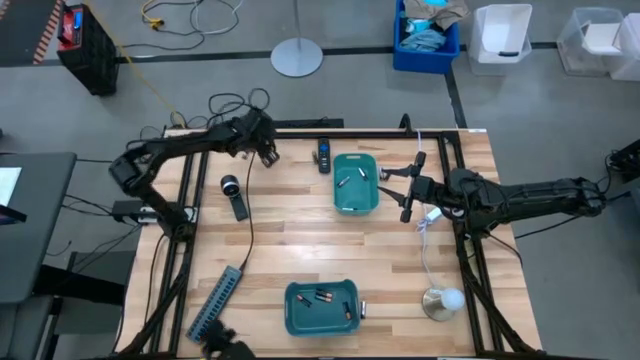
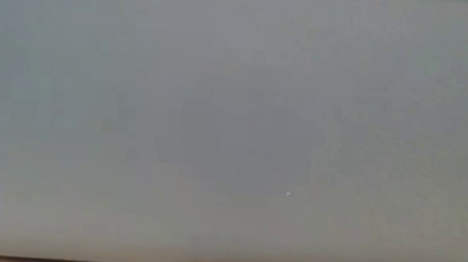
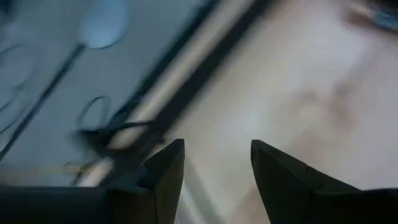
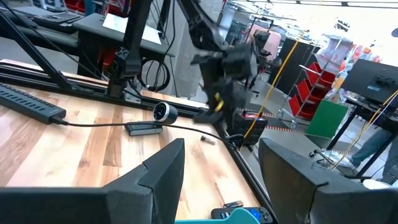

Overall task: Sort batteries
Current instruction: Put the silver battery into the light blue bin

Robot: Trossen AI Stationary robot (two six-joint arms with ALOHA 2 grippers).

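Several small dark batteries lie in two teal trays: a far one (image 1: 355,184) with batteries (image 1: 346,181) and a near one (image 1: 320,307) with batteries (image 1: 316,297). One loose battery (image 4: 208,139) lies on the wood near the left arm. My left gripper (image 1: 268,154) (image 3: 217,146) is open and empty above the table's far left part. My right gripper (image 1: 398,192) (image 4: 221,146) is open and empty just right of the far tray, pointing toward the table's left edge.
A grey power strip (image 1: 214,301) lies at the near left, its cable running past a small webcam (image 1: 232,188). A black remote-like bar (image 1: 323,155) lies left of the far tray. A white dome lamp (image 1: 444,301) stands near right. A flat grey-teal surface fills the low view.
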